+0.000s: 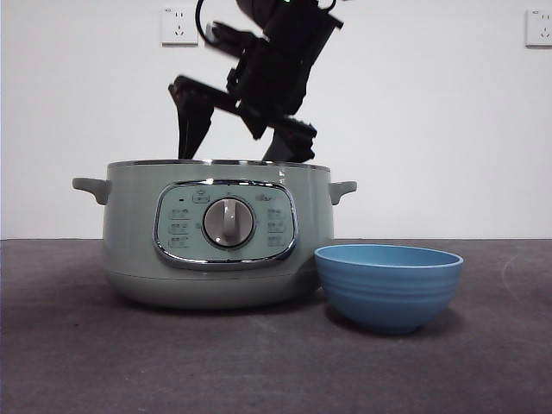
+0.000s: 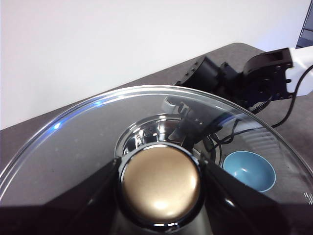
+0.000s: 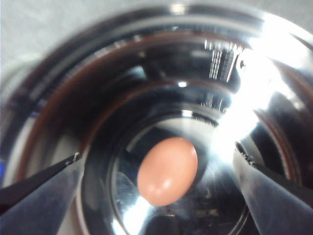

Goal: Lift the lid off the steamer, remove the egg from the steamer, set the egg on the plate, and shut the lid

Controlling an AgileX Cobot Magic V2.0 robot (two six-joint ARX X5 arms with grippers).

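The steamer [image 1: 129,233] stands uncovered on the table. In the right wrist view the egg [image 3: 167,171], pinkish brown, lies on the shiny steel floor of the pot. My right gripper [image 3: 157,154] is open above it, one jaw on each side, apart from the egg. In the front view this gripper [image 1: 240,151] reaches down at the pot's rim. My left gripper [image 2: 159,166] is shut on the lid's knob [image 2: 160,191] and holds the glass lid [image 2: 88,142] in the air, out of the front view. The blue bowl [image 1: 388,285] stands right of the steamer, empty.
Through the lid, the left wrist view shows the steamer's steel inside [image 2: 146,132], the right arm [image 2: 234,78] over it and the blue bowl [image 2: 247,170]. A white wall with two sockets [image 1: 179,26] stands behind the dark table [image 1: 86,362].
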